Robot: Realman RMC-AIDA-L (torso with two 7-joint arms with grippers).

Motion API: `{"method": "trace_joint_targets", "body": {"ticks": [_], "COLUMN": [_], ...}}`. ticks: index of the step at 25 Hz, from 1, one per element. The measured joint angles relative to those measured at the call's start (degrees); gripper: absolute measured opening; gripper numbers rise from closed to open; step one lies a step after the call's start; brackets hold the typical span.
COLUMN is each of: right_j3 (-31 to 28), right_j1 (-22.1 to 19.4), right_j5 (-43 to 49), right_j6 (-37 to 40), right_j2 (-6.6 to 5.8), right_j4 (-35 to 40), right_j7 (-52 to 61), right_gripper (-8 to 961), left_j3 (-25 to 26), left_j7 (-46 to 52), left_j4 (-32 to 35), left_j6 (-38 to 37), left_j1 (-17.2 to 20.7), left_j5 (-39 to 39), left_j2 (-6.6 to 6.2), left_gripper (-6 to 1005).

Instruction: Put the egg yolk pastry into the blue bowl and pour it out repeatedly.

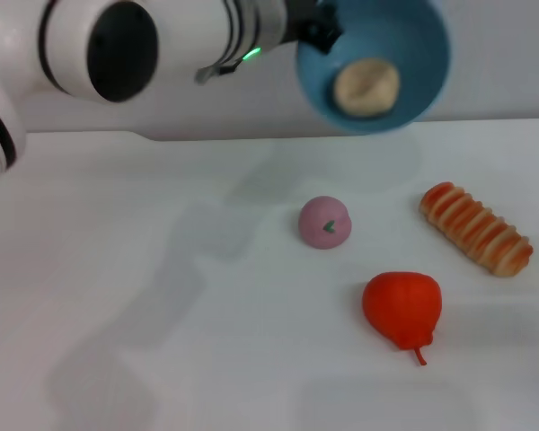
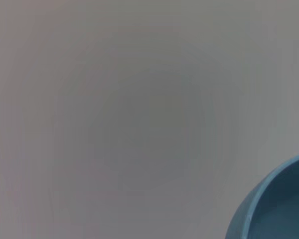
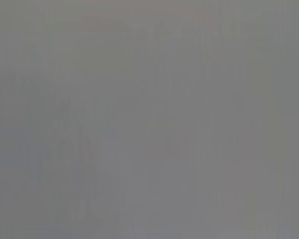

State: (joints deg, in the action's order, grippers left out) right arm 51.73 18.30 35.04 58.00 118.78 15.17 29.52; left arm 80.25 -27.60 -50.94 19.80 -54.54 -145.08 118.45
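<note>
Above the table, the left gripper (image 1: 319, 31) grips the smooth blue bowl's (image 1: 422, 85) rim — matte, domed egg yolk pastry (image 1: 366, 87) inside.

Lab bench, white table (image 1: 144, 269), toy foods

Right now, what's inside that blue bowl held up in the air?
The egg yolk pastry rests against the tilted blue bowl's inner wall. Nothing else shows inside. The left pincer holding the rim is mostly hidden.

No readable text, labels or nos. anywhere — (nothing legible in any view).
</note>
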Motion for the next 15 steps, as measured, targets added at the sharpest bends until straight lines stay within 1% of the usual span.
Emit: {"method": "trace_joint_targets", "body": {"ticks": [3, 6, 11, 15], "right_j3": [-0.02, -0.04, -0.05, -0.05], "right_j1": [-0.06, -0.06, 0.51, 0.67], "right_j5": [-0.01, -0.03, -0.06, -0.07], "right_j6": [0.05, 0.13, 0.16, 0.19], "right_j2": [0.03, 0.08, 0.15, 0.23], "right_j4": [-1.12, -1.65, -2.50, -2.90], "right_j7": [-0.02, -0.04, -0.07, -0.08], "right_gripper": [534, 532, 529, 527], "left_j3": [-3.82, -6.16, -7.53, -9.40], "left_j7": [-0.06, -0.45, -4.63, -8.44], "left_j4": [-1.15, -1.60, -1.26, -1.30], "left_j6": [-7.34, -12.69, -17.29, -22.04], "left_j1": [0.10, -0.13, -1.55, -1.71], "left_j5": [-0.66, -0.70, -0.73, -0.74], "left_j2": [0.07, 0.10, 0.32, 0.41], "left_gripper": [0, 0, 0, -1]}}
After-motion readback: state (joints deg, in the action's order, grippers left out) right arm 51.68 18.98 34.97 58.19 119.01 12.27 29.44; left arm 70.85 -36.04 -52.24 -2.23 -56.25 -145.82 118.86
